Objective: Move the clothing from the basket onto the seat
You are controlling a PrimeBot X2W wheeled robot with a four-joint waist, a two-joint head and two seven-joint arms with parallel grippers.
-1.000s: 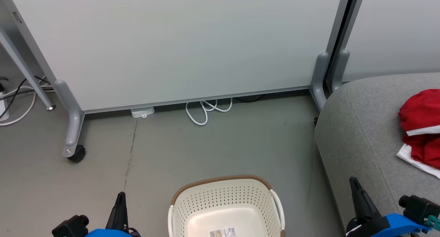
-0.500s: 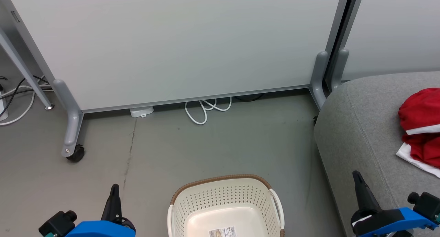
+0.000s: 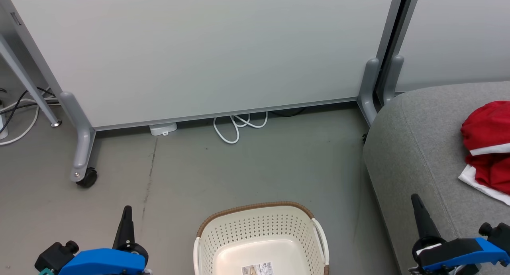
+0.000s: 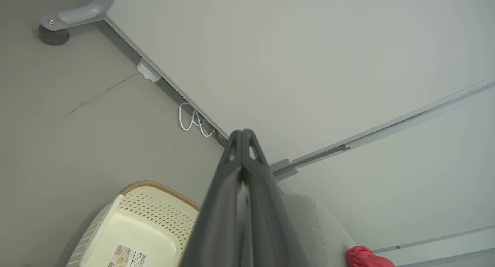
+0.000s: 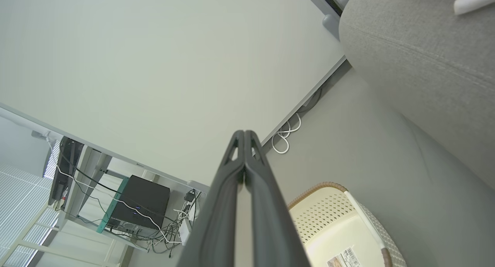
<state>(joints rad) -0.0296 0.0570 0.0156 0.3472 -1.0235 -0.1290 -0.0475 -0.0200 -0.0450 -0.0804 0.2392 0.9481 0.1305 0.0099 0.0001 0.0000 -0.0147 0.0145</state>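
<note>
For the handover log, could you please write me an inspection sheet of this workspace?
Surface: grey floor, one dark streak.
Job's things: red clothing lies on the sofa; basket stands on the floor, a label inside, no clothing seen in it.
Clutter: nothing seen.
Grippers: left gripper and right gripper shut, holding nothing.
Cables: white cable looped under the partition; more cables far left.
Surroundings: pale partition on wheels.

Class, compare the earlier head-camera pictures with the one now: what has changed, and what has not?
Both shut grippers have pushed further up into the head view, the left gripper drifting left, the right gripper slightly right; nothing gripped or released. The camera shifted slightly. The empty basket, the red clothing and the grey sofa stayed put.
</note>
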